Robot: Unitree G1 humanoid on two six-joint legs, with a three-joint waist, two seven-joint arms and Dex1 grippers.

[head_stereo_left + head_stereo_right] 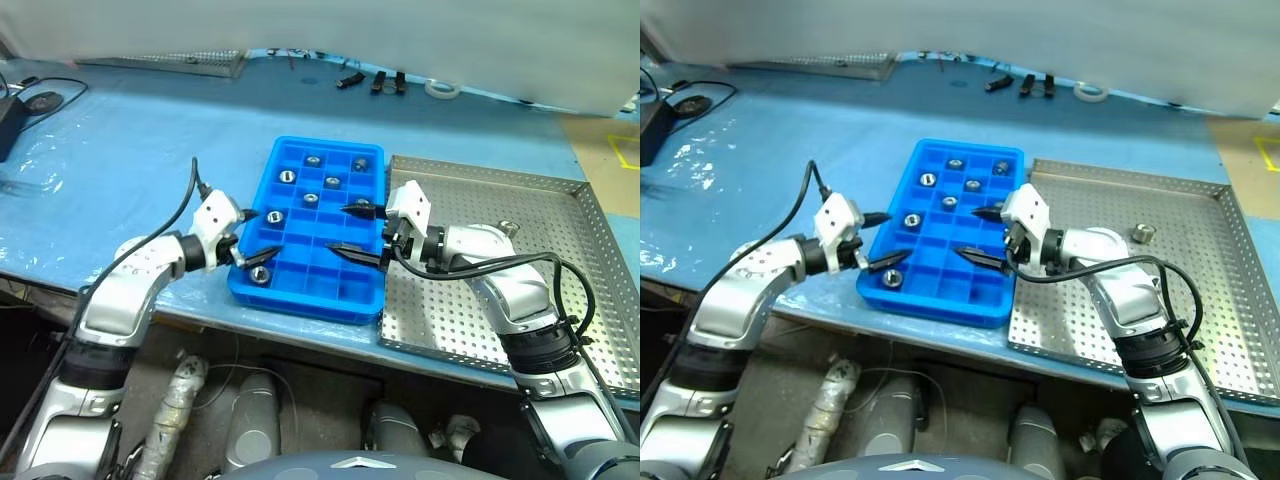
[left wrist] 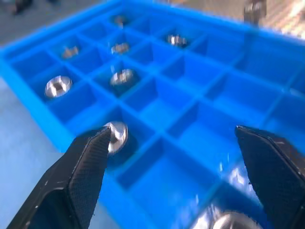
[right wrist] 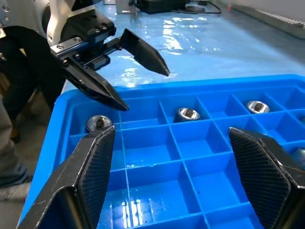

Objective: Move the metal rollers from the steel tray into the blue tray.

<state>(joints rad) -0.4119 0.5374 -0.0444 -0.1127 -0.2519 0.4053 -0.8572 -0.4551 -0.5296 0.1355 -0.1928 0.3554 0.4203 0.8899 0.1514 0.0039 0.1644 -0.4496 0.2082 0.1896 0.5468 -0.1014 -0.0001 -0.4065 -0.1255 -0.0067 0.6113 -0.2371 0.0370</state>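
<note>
Most of the rollers point(image 1: 284, 176) already lie in the blue tray point(image 1: 305, 303); eight can be counted there, each alone in its own compartment, gathered mainly toward the tray's far end, with one in the left column at mid-length and one in the near left corner compartment point(image 1: 261, 274); many compartments along the near and right sides hold nothing. One roller point(image 1: 1142, 235) remains in the steel tray point(image 1: 560, 190), lying on the perforated floor toward the middle, just past the right forearm; whether more lie hidden under that arm cannot be told.

The left gripper point(image 1: 255, 239) hangs over the near left corner of the blue tray, its jaws spread wide and empty, with the corner roller lying just below the nearer finger; judging by that, this piece looks freshly set down. The right gripper point(image 1: 354, 229) reaches in over the tray's right edge from the steel tray's side, jaws likewise parted and carrying nothing.

The two trays sit side by side, touching or nearly so, at the near edge of the blue-covered surface point(image 1: 120, 160).

By this reading the task is close to done; what is left is at least the one roller on the steel tray, to be fetched and dropped into a free compartment.
</note>
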